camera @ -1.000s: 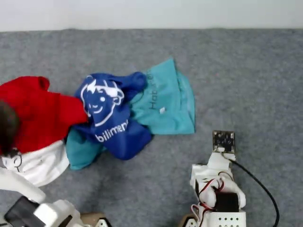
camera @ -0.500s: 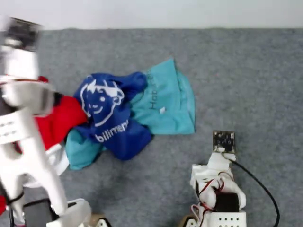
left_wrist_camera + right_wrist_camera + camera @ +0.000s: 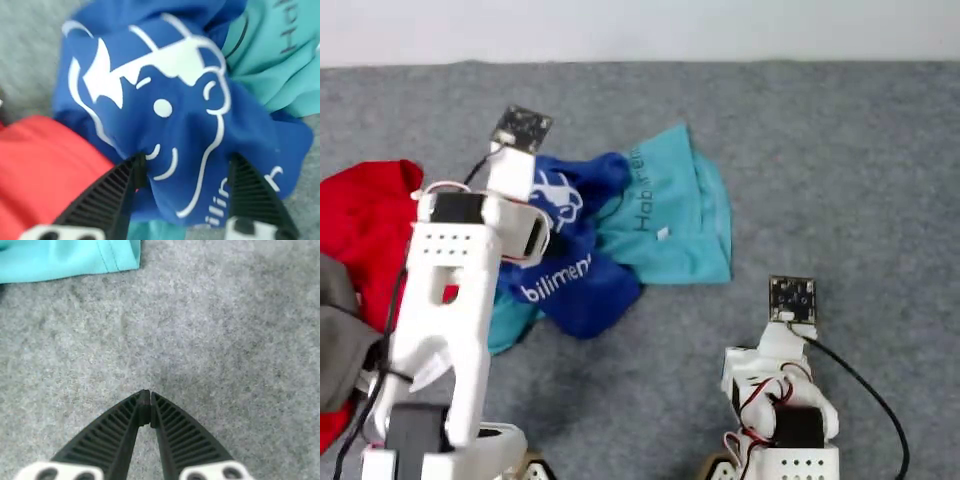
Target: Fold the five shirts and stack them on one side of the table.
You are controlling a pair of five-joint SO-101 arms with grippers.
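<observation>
Left tool (image 3: pixel 184 161) stands wide over blue shirt (image 3: pixel 165 100); right tool (image 3: pixel 150 396) closed, empty. Recommend pinching single hem, not bunched folds.

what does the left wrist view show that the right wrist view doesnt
Left wrist view: the crumpled blue shirt with its white cartoon face, the red shirt beside it, and the left claw, open with a finger on either side of a blue fold.
Right wrist view: the right claw, shut, over a bare stretch of the grey table cover, touching no shirt.
Both: part of the teal shirt and some of the grey table cover.
</observation>
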